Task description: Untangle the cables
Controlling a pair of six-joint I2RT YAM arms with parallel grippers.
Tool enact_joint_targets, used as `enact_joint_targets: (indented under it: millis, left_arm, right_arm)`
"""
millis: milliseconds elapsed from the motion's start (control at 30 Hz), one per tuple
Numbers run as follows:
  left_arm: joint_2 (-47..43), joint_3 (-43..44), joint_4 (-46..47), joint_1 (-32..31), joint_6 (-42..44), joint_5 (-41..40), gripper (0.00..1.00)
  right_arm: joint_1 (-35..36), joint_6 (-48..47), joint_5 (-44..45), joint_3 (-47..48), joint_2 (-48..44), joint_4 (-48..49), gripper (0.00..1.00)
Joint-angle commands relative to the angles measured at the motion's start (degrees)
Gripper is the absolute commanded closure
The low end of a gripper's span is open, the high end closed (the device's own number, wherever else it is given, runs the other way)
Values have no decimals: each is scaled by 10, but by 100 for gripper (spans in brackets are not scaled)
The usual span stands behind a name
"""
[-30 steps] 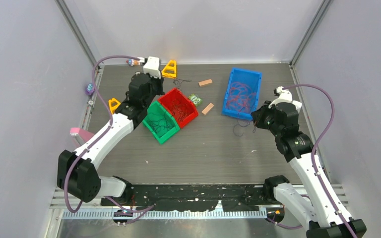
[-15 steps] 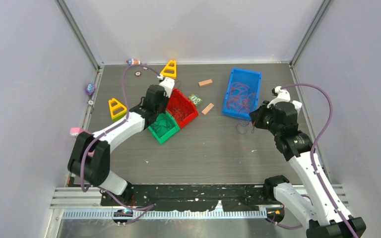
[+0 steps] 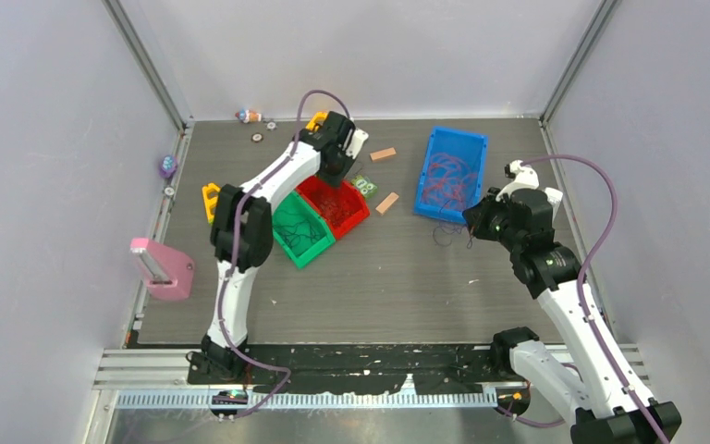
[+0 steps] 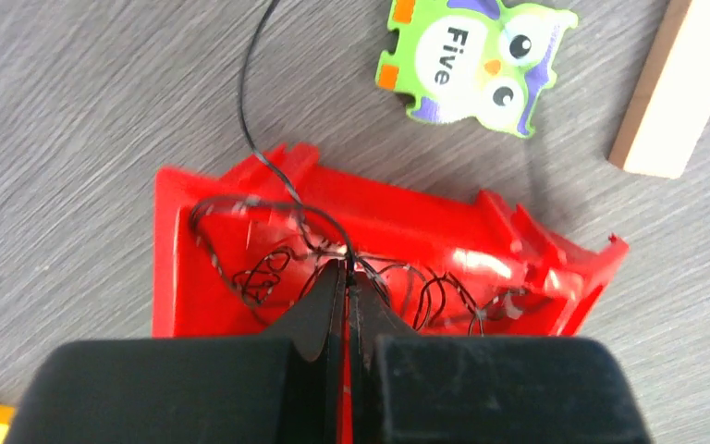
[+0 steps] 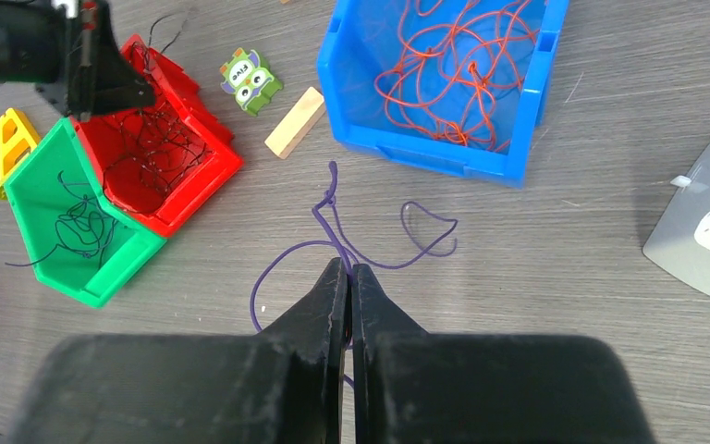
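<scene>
The left hand (image 4: 347, 277) hung over the red bin (image 4: 174, 250), its fingers pressed together, and it appeared to pinch one dark strand (image 4: 245, 111) at the top of the black tangle (image 4: 273, 270) lying in that bin. From the fingertips this strand went up over the bin's rim and out on the worktop (image 4: 74, 102), passing near the owl puzzle piece (image 4: 476, 55); a wooden block (image 4: 679, 88) lay beside it.

The right hand (image 5: 349, 273) was also closed, and it pinched a purple cable (image 5: 328, 217) which hung in the air just in front of the blue bin (image 5: 425, 153). The orange-red cables (image 5: 453, 65) were bunched inside the blue bin, and one more dark cable (image 5: 79, 227) sat curled in the green bin (image 5: 28, 199).

In my judgement the step in hand was to lower the dark strand into the red bin and let it go. To do it well, the left hand should open and let go of the strand in the red bin before it rises. If the whole bunch begins to lift, or the light bin tips, it is better to stop and open the fingers wider. The purple cable crossed itself close to the right fingertips, so a hard pull could tighten that crossing into a knot; a gentle pull away from the blue bin looked safer.
</scene>
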Motion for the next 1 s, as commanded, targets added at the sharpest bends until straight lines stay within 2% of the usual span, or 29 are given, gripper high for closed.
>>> enact_joint_targets:
  millis: [0,67,200,400,633,700,833,967]
  left_arm:
    - [113,165,-237,4,0,39,100]
    - [142,186,-262,5,3,38,100]
    - [135,160,-239,4,-1,32,97]
    - [45,119,-190,4,-28,32,72]
    - [-74,74,-139,4,-55,32,55]
    - [-103,68,-137,4,-57,32,53]
    - [-159,45,-132,4,-61,32,39]
    - [-243,-27,-89,7,-82,9,32]
  right_arm:
    - [-1,-9,1,20,-15,11,95]
    - [-1,-12,6,19,-18,9,95]
    - [-1,-12,3,16,-15,10,95]
    - [-1,-15,-17,22,1,14,95]
    - [-1,-18,-73,32,40,17,95]
    - [5,-16,-89,39,52,18,95]
    - [52,-20,-71,77,67,18,95]
    - [131,-31,-42,139,90,14,95]
